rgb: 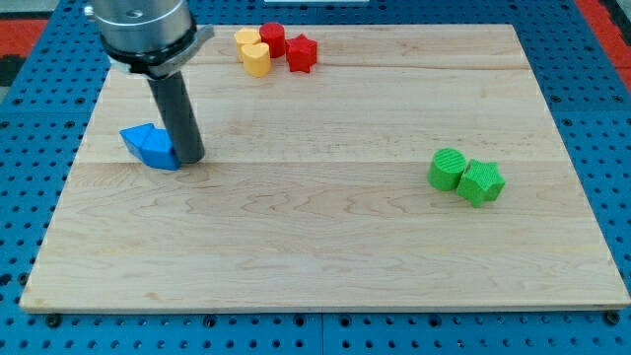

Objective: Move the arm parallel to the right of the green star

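The green star (481,182) lies at the view's right on the wooden board (325,247), touching a green round block (449,168) on its left. My tip (189,159) is far off at the view's left, against the right side of an angular blue block (150,146). The dark rod rises from the tip to the arm's metal head at the view's top left.
A yellow heart-like block (252,51), a red round block (272,38) and a red star-like block (302,53) sit together near the board's top edge. Blue perforated surface surrounds the board.
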You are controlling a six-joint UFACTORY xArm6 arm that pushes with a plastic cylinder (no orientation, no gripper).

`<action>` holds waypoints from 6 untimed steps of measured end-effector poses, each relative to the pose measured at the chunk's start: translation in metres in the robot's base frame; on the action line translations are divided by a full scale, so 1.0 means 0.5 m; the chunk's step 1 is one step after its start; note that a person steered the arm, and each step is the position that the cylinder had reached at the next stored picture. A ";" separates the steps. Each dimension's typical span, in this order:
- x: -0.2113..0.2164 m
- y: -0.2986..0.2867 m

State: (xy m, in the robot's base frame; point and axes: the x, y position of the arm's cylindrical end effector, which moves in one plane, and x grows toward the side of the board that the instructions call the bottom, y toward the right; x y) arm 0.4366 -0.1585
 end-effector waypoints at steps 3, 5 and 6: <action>-0.119 0.231; -0.090 0.728; 0.098 0.836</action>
